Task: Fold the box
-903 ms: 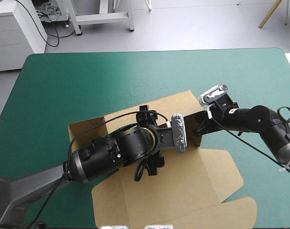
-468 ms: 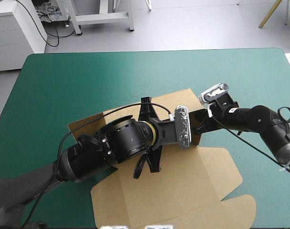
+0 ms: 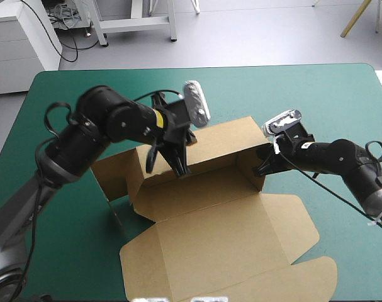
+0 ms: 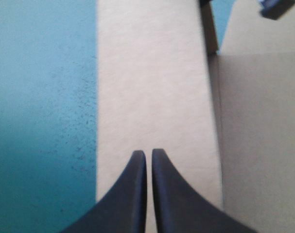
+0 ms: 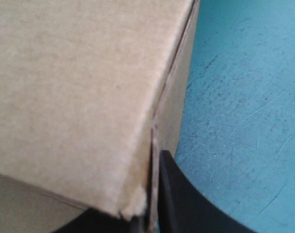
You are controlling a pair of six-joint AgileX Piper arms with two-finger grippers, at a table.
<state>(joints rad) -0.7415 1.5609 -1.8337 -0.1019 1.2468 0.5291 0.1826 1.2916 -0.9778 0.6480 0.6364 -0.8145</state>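
Toward the left of the high view the left arm reaches in raised, and its hand hangs over the back wall of the box. Its black fingers are closed into a pointed arch with only a hairline between them, and nothing shows pinched there. The brown box lies on the teal-green table, a little below the frame's centre. Its left end flap is standing, the back wall is up, and the floor and lid are spread flat toward the lower right. Right of centre, the right hand is clamped on the box's right end, with a board edge running down between its all-but-closed fingers.

The board looks light and stiff across each panel. It should hinge easily at the scored creases and dent if squeezed hard. Being smooth, it would likely slide on the cover unless one hand anchors it, as the right one seems to. The best hold is probably a free top edge of a wall, close to a corner, not the middle of a panel.

Only the high view gives the whole layout, showing which walls stand and where the lid lies. It hides the right grip under the wrist, though, and leaves the left fingers unclear. The left wrist view settles that they are together, over a strip of board with cover beside it. The right wrist view alone shows the edge caught in the grip.
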